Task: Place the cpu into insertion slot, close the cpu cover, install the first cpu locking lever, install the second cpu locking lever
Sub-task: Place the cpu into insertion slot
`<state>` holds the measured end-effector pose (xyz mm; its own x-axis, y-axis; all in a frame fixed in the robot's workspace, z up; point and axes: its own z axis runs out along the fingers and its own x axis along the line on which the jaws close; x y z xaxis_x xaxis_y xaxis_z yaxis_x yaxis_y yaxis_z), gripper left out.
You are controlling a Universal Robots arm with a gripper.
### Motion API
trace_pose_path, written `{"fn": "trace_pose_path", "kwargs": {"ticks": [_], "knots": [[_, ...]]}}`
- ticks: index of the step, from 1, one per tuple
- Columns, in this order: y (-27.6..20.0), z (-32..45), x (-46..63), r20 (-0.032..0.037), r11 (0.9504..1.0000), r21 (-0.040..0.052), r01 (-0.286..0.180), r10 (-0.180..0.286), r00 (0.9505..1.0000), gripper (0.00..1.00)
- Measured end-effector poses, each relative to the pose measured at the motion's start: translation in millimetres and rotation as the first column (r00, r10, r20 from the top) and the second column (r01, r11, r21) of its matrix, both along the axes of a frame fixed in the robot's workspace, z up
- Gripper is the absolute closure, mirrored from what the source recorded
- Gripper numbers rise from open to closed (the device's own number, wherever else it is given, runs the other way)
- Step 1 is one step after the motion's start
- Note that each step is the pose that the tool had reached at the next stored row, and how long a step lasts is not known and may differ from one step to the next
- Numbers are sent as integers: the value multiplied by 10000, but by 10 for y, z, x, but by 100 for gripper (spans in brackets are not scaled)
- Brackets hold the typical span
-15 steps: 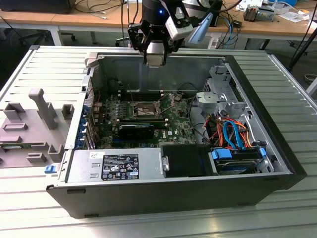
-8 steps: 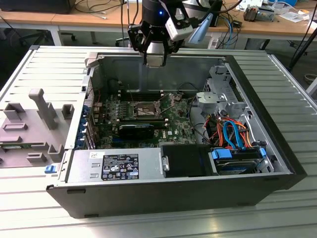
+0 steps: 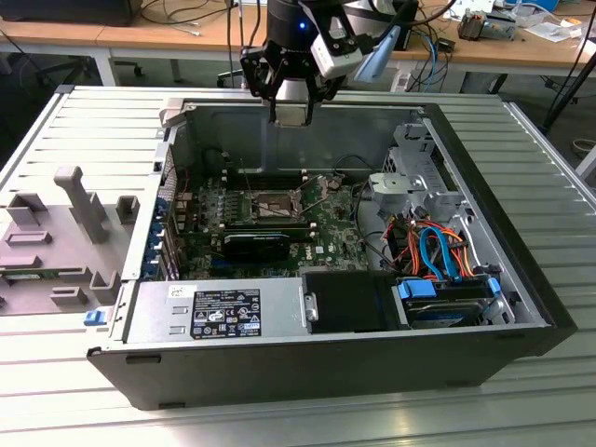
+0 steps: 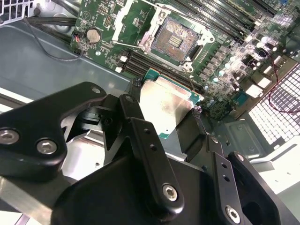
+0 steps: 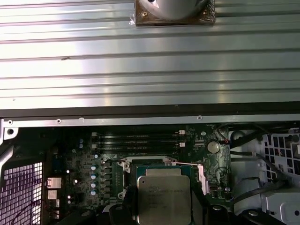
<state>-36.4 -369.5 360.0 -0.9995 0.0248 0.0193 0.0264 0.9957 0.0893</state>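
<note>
My gripper (image 3: pixel 294 112) hangs above the far wall of the open computer case, shut on the cpu (image 4: pixel 164 105), a silvery square plate on a green base. Black fingers (image 4: pixel 133 101) press on two of its opposite sides. The insertion slot (image 4: pixel 174 40) on the green motherboard lies uncovered beneath it, its dark pin field bare. In the exterior view the insertion slot (image 3: pixel 270 205) sits nearer the camera than the gripper and lower. The cpu (image 5: pixel 164 194) overlaps the insertion slot's (image 5: pixel 157 164) near edge in the first wrist view. A thin metal lever (image 5: pixel 185 164) runs along the slot. The cpu cover stands open.
Long black memory slots (image 3: pixel 263 175) run beside the socket. A labelled silvery box (image 3: pixel 223 312) fills the case's near side. A grey perforated drive cage (image 3: pixel 421 168) and orange and blue cables (image 3: pixel 436 250) crowd the exterior view's right. A grey moulded fixture (image 3: pixel 65 233) lies outside the case.
</note>
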Motion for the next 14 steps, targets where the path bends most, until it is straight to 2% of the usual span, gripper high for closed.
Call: {"fn": "trace_pose_path", "kwargs": {"ticks": [14], "knots": [[-3, -26, 0, 0, 10000, 0, 0, 0, 10000, 45]]}}
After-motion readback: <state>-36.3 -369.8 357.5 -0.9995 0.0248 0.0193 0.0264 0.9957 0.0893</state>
